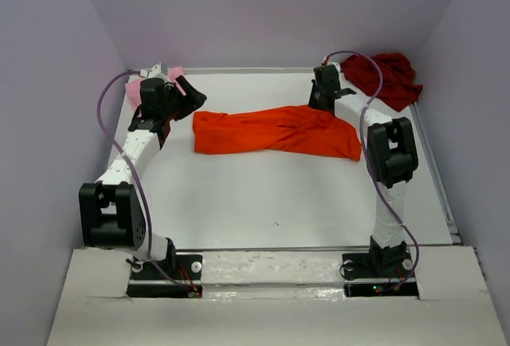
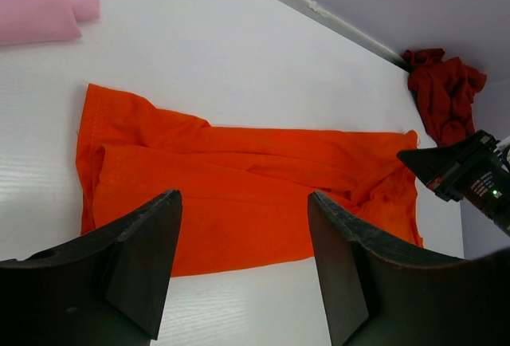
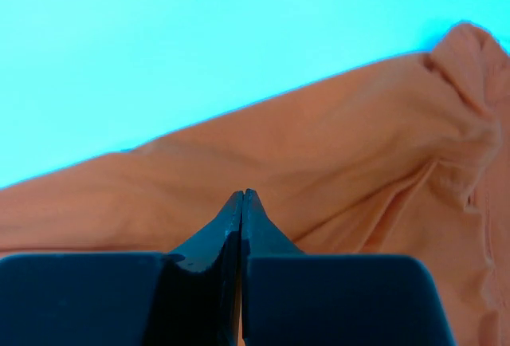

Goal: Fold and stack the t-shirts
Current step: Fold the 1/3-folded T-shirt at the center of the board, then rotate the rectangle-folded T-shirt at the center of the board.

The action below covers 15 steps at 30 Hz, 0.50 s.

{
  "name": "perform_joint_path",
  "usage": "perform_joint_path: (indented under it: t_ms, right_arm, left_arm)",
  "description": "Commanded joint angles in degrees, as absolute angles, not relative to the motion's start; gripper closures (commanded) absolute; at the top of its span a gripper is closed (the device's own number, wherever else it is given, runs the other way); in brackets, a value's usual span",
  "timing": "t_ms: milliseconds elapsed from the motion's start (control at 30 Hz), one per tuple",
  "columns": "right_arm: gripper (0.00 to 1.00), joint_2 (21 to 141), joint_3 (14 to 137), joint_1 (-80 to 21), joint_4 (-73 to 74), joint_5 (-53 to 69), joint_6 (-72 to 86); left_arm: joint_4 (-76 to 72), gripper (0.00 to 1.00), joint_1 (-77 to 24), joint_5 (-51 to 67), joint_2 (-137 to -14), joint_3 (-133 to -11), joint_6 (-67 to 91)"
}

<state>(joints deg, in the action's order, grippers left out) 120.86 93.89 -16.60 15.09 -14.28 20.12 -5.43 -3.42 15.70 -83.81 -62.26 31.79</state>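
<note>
Top external view: the orange t-shirt (image 1: 275, 131) lies across the middle of the tabletop (image 1: 263, 210) as a long rumpled band running from 9 o'clock to 3 o'clock. It is not yet a tidy fold.
Other shirts: the pink t-shirt (image 1: 174, 71) sits in the 10 o'clock corner, partly hidden behind the left arm. The dark red t-shirt (image 1: 390, 79) is heaped loose in the 2 o'clock corner. Both lie apart from the orange one.
Right pincer (image 1: 321, 105): pressed together, tips down at the band's far edge near its 3 o'clock end. The right wrist view shows the tips on the cloth, but whether a fold is caught between them cannot be told.
Left pincer (image 1: 194, 97): spread and empty, poised by the 9 o'clock end of the band.
Step in hand (judgement): securing the far edge of the band ahead of the next fold.
Method advised: check that the right pincer has every layer before lifting. Bring the left pincer down on the matching far corner at 9 o'clock. Raise both ends level and keep the tension light, so the twist near 3 o'clock flattens rather than bunches.
Risk (judgement): thin cloth may slip from the closed tips, and lifting a single layer would open the band.
</note>
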Motion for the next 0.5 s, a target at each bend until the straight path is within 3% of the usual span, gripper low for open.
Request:
perform_joint_path:
  t_ms: [0, 133, 233, 267, 367, 467]
  right_arm:
    - [1.00, 123.5, 99.5, -17.1, 15.4, -15.1, 18.6]
    - [1.00, 123.5, 101.0, -17.1, 16.9, -14.4, 18.0]
    - [0.84, 120.1, 99.1, -17.1, 17.1, -13.9, 17.9]
    - [0.73, 118.9, 97.1, -17.1, 17.2, -14.1, 18.1]
    - [0.58, 114.7, 93.0, -17.1, 17.1, -13.4, 18.7]
    - [0.53, 110.7, 89.3, -17.1, 17.1, -12.7, 20.3]
  left_arm:
    - [-7.7, 0.27, -3.8, 17.2, -82.7, -61.9, 31.9]
    - [-7.7, 0.27, -3.9, 17.8, -83.4, -62.0, 31.6]
    - [-7.8, 0.27, -4.2, 18.9, -85.1, -62.2, 31.7]
    - [-8.0, 0.27, -4.3, 19.2, -85.7, -62.2, 31.9]
    - [-8.2, 0.27, -4.9, 20.3, -88.4, -62.7, 31.9]
    - [-8.0, 0.28, -6.5, 20.7, -91.4, -63.5, 31.3]
